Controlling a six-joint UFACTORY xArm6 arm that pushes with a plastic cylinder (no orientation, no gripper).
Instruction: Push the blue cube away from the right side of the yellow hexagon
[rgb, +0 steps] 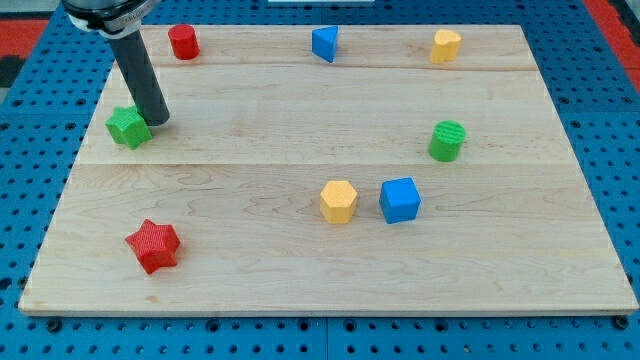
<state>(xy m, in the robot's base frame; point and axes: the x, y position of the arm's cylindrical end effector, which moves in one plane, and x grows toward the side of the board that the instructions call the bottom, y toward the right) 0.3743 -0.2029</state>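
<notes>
The blue cube (400, 199) sits on the wooden board just to the right of the yellow hexagon (339, 201), with a small gap between them, in the lower middle of the view. My tip (157, 121) is far off at the view's upper left, touching the right side of a green star (128, 127). The dark rod rises from there toward the top left corner.
A red cylinder (183, 42), a blue triangular block (325, 44) and a yellow block (446, 45) stand along the top edge. A green cylinder (448, 141) is above right of the cube. A red star (153, 246) lies at the lower left.
</notes>
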